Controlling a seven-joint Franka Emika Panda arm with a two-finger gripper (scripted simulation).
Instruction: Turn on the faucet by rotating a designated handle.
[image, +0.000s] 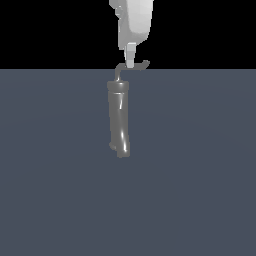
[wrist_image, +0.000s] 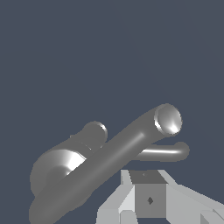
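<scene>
The faucet (image: 119, 117) is a tall glossy grey cylinder standing on the grey floor. Its handle (image: 138, 65), a thin grey rod with a short upturned tip, runs off the top towards the exterior view's right. My gripper (image: 130, 61) comes down from above, with its fingertips at the rod's height, roughly midway along it and seemingly touching it. In the wrist view the handle rod, near the camera, crosses the picture, and the faucet body (wrist_image: 164, 153) shows partly behind it. The gripper (wrist_image: 149, 192) is close beside that rod, shut, with nothing between its fingers.
Flat grey floor (image: 200, 175) lies all around the faucet. A rounded top (wrist_image: 59, 168) and a stub of the faucet show beside the handle rod in the wrist view.
</scene>
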